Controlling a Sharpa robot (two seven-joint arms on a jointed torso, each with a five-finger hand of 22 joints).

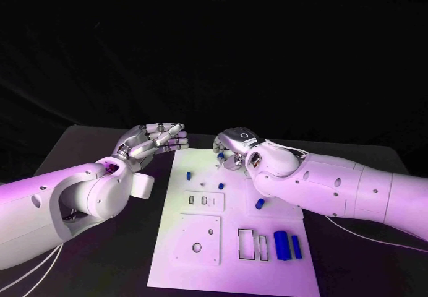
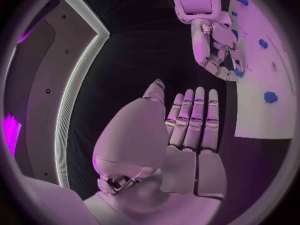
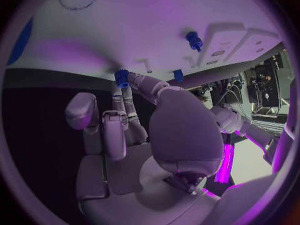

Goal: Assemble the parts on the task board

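Note:
The white task board (image 1: 232,266) lies in the middle of the black table. My right hand (image 1: 234,148) hangs over the board's far end and pinches a small blue part (image 3: 122,77) between thumb and fingertips, right at the board's surface (image 3: 144,25). My left hand (image 1: 151,142) hovers beside the board's far left corner, fingers stretched out with nothing in them (image 2: 190,120). Small blue parts sit on the board at the far left (image 1: 189,175), in the middle (image 1: 221,184) and near the right edge (image 1: 260,203). Two long blue parts (image 1: 281,244) lie side by side at the near right.
Two square plates with holes (image 1: 201,238) and slots (image 1: 205,200) sit on the board's left half. Rectangular recesses (image 1: 245,242) lie beside the long blue parts. Bare black table (image 1: 107,260) runs along the board's left side. My right forearm (image 1: 357,192) crosses above the board's right edge.

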